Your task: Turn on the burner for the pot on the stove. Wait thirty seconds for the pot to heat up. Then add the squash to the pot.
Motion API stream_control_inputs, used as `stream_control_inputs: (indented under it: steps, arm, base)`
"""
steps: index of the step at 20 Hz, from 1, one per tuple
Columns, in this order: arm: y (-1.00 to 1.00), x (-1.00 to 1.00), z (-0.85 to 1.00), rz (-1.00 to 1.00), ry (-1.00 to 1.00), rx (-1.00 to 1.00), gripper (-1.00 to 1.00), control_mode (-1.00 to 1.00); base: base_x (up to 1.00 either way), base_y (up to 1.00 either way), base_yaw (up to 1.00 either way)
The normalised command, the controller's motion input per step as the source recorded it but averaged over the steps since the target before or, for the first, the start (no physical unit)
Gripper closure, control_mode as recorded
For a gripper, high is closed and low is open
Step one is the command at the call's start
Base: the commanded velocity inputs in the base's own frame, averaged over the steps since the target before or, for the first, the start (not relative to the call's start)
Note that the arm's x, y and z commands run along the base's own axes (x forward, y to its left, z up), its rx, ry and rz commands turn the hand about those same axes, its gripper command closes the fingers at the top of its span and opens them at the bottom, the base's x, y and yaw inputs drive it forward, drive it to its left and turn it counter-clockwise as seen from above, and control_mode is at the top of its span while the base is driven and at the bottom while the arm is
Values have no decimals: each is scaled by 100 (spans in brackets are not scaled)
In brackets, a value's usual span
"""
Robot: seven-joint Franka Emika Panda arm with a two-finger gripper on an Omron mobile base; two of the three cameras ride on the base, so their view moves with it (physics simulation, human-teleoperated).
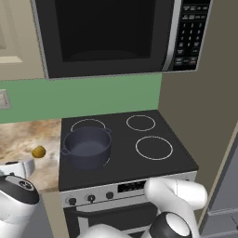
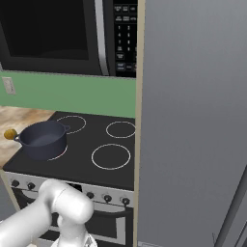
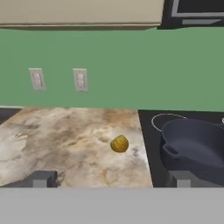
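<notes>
gripper jaws spread wide, empty, touching nothing, low over marbled counter. squash on counter ahead, between finger tips, just left of stove edge. pot on stove front-left burner. wall outlets beyond.

The squash sits alone on the marbled desk, our landmark here. To its right, well apart from it, the dark pot stands on the black stove, a white burner ring curving out behind its rim. Behind the squash, a green wall carries two outlets. Nearest us, the claw is spread wide, fingertips flanking the squash.
</notes>
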Motion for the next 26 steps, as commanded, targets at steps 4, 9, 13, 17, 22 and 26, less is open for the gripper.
stream_control_inputs:
  steps: [4, 9, 13, 17, 22, 26]
  arm:
    - [0, 20, -10, -16, -3, 0, -100, -100]
    - [0, 23, -14, -15, -2, 0, -100, -100]
    - [0, 25, -23, -14, -3, 0, -100, -100]
    - [0, 27, -14, -6, 0, 1, -100, -100]
    - [0, 45, -9, -2, 0, 0, -100, -100]
    - [0, 46, -9, 0, 2, 0, -100, -100]
  base:
    - [0, 0, 0]
    - [0, 0, 0]
    - [0, 0, 0]
    - [0, 0, 0]
    - [0, 0, 0]
    - [0, 0, 0]
